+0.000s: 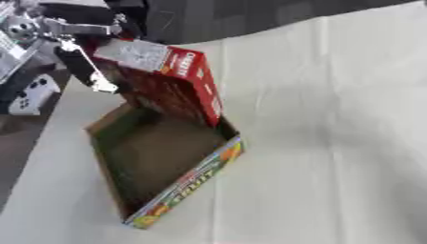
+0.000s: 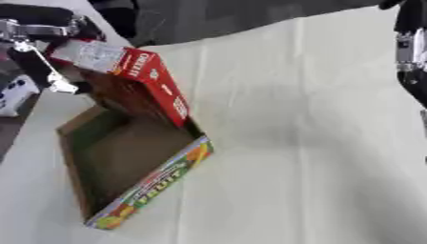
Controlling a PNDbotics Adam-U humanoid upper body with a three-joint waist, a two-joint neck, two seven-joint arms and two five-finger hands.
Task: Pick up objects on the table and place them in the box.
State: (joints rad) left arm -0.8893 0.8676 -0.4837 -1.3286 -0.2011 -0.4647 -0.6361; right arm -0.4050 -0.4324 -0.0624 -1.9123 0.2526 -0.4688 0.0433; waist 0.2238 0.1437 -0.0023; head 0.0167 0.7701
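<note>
A red cereal box stands tilted, its lower end inside the far corner of the open cardboard box and its grey top flap pointing up and left. My left hand comes in from the upper left and is curled round the top of the red box, one finger hanging down beside it. The cardboard box is shallow, brown inside, with a colourful fruit print on its near wall. My right hand shows only as a dark strip at the right edge of the right eye view, well away from both boxes.
A pale cloth covers the table. The table's left edge runs diagonally beside the cardboard box. Off the table at the left sits a white device. Dark floor lies beyond the far edge.
</note>
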